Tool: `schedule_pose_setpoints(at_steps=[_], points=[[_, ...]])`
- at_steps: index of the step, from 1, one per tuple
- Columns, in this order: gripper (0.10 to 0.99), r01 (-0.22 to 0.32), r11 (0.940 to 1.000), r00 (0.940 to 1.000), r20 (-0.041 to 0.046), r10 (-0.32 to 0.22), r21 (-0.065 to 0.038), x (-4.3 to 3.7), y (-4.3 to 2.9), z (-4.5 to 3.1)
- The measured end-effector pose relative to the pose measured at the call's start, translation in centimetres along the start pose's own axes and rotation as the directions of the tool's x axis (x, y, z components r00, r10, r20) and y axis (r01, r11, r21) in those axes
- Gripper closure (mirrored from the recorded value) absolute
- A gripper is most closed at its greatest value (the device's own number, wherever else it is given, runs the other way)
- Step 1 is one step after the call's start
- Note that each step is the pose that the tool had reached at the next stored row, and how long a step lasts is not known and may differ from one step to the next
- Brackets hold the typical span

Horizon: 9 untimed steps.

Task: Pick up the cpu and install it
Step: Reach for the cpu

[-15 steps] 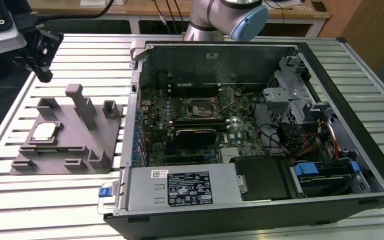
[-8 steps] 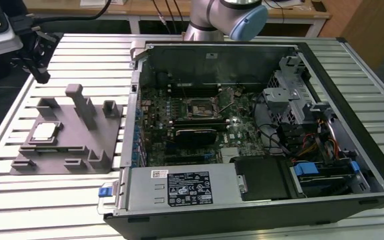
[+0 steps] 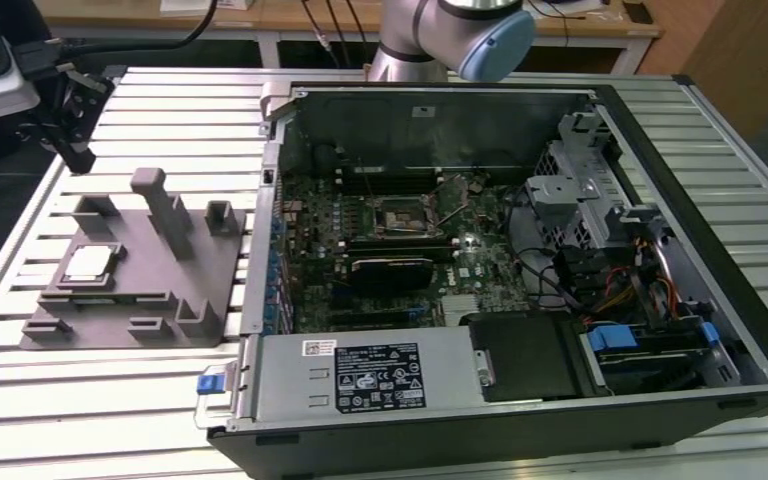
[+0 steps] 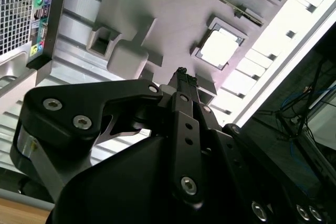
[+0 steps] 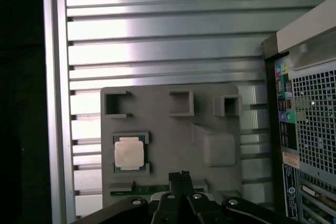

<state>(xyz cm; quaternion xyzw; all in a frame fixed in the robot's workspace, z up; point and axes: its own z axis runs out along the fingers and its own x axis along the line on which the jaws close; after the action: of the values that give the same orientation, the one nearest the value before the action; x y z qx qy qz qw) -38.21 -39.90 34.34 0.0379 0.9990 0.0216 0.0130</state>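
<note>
Exterior view, from its left: my gripper (image 3: pixel 81 160) hangs above the surface (image 3: pixel 117 400), near the grey fixture (image 3: pixel 131 290). Both wrist views show it clenched on nothing. The cpu (image 3: pixel 88 263) lies flat in its pocket on that fixture and is not yet picked up, so I judge that the whole task is left to do. Toward the exterior view's right lies the open computer case (image 3: pixel 438 120). The black socket frame (image 3: pixel 398 217) on its board seems to carry no chip. A printed label (image 3: pixel 377 378) sits on the power supply box (image 3: pixel 291 385); its writing is too small for me to read.
</note>
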Motion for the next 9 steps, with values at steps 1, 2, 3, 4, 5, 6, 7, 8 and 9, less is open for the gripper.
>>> schedule_pose_setpoints(at_steps=[1,2,3,4,5,6,7,8,9], points=[[0.98,0.0,1.0,1.0,0.0001,0.0,0.0,0.11,-0.02,0.11],[0.98,0.0,1.0,1.0,0.0002,0.0,0.0,0.23,-0.03,0.22],[0.98,0.0,1.0,1.0,0.0002,0.0,0.0,0.34,-0.05,0.32],[0.98,0.0,1.0,1.0,0.0003,0.0,0.0,0.44,-0.06,0.43],[0.98,0.0,1.0,1.0,0.0002,0.0,0.0,0.53,-0.08,0.53],[0.98,0.0,1.0,1.0,0.0002,0.0,0.0,0.63,-0.09,0.62],[0.98,0.0,1.0,1.0,0.0001,0.0,0.0,0.72,-0.11,0.72],[0.98,0.0,1.0,1.0,0.0001,0.0,0.0,0.82,-0.12,0.82],[0.98,0.0,1.0,1.0,0.0001,0.0,0.0,0.92,-0.14,0.93]])
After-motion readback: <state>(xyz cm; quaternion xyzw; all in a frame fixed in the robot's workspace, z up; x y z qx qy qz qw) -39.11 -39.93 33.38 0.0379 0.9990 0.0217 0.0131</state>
